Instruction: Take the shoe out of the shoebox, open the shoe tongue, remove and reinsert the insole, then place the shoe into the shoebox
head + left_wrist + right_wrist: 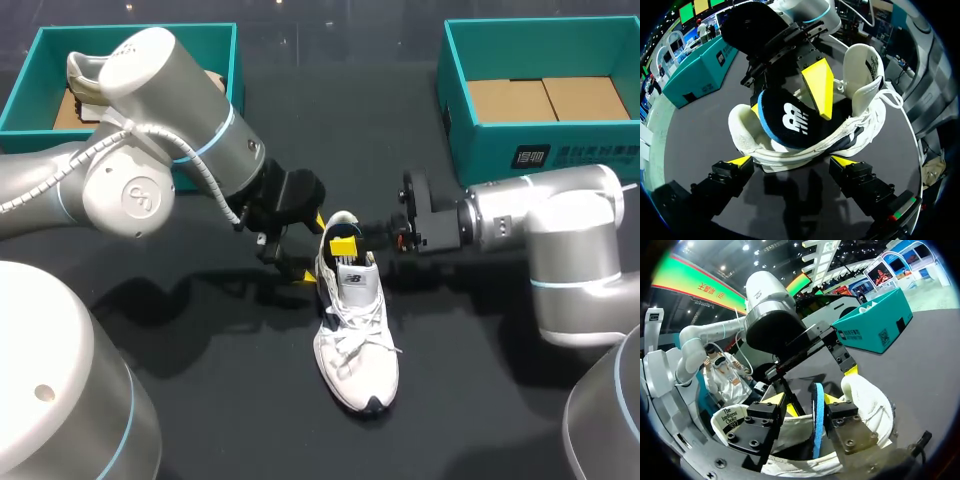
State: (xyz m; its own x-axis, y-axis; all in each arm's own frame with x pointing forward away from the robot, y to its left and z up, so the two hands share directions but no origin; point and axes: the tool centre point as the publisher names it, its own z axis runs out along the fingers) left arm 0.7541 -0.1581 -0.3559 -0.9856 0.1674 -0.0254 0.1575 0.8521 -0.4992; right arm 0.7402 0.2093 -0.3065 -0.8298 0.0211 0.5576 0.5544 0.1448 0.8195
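Mid-table: shoe (358,340), toe to 6 o'clock, well apart from left shoebox (20,95) at 11 and right shoebox (490,150) at 1 | my wrist views show the insole (785,122), on edge within the right gripper (804,399), grip unclear | left gripper (791,161) spread wide at the heel.

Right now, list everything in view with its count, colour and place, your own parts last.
shoe: one, white, middle of the table, toe toward the head camera.
insole: one, dark with a blue edge, standing half out of the shoe at its heel.
left shoebox: one, teal, far left.
right shoebox: one, teal, far right, bare cardboard bottom showing.
second shoe: one, pale, in the left shoebox, mostly hidden.
table: one, black.
left gripper: yellow tips, open, at the shoe's heel.
right gripper: yellow tips, partly open at the insole.
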